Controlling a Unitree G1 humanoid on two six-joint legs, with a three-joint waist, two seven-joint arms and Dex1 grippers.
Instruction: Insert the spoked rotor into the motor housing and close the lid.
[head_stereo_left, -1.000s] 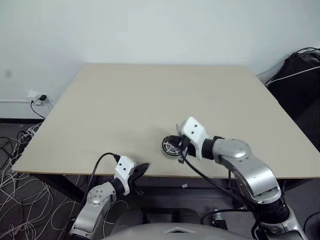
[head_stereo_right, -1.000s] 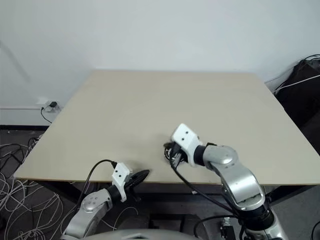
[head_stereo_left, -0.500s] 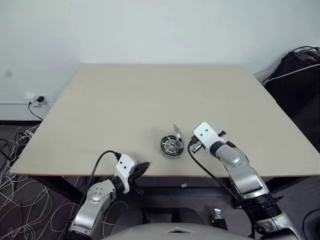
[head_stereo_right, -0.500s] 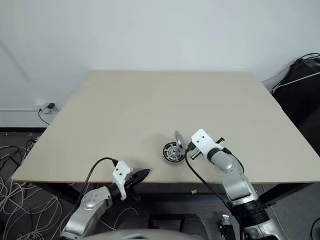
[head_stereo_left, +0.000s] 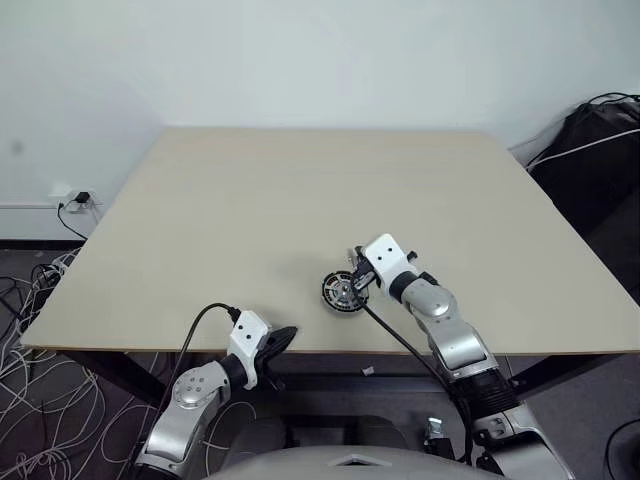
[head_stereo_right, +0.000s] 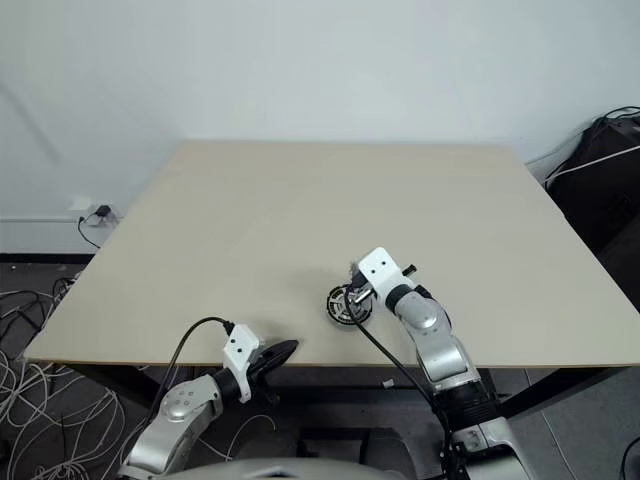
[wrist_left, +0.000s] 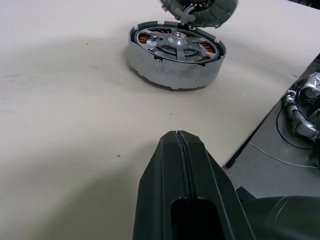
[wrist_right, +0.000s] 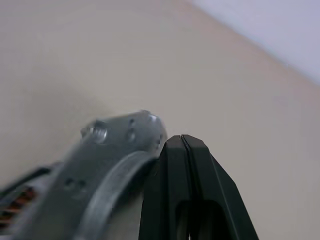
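With the spoked rotor (wrist_left: 175, 44) apparently seated in the motor housing (wrist_left: 172, 67) near the worktop (head_stereo_left: 250, 210) front edge, lid-closing is in hand: right gripper (wrist_right: 182, 150), jaws shut and empty, touches the raised lid (wrist_right: 107, 150). Next: press it flat. Left gripper (wrist_left: 182, 165) idles shut.

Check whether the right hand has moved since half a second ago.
Yes. The right hand has swung left toward the motor housing, which sits in the same spot on the table, and now rests shut against the raised lid.
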